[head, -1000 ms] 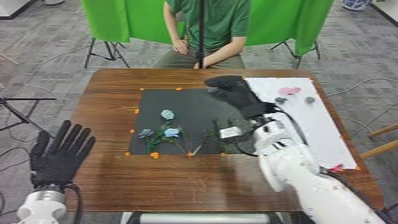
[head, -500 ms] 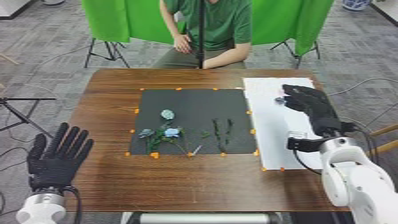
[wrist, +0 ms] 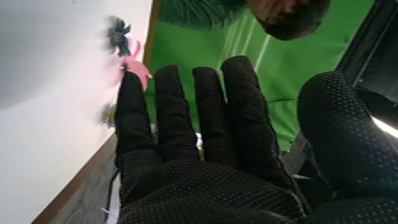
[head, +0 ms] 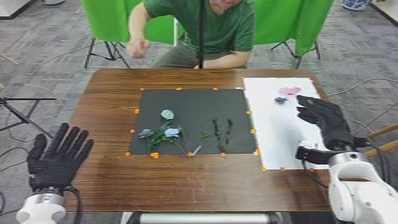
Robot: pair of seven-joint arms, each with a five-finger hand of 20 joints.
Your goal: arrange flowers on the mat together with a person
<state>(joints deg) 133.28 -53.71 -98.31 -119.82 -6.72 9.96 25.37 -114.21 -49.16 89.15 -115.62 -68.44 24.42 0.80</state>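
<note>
Table, dark mat, white sheet

The right hand is above the sheet. Ahead and left of it on the sheet lie a flower and, just on its robot side, a second flower; a third flower lies nearby. Left of that hand is the mat, bearing two stems side by side, then, farther left, a bunch with a bloom behind it. The left hand is left of the mat.
</note>
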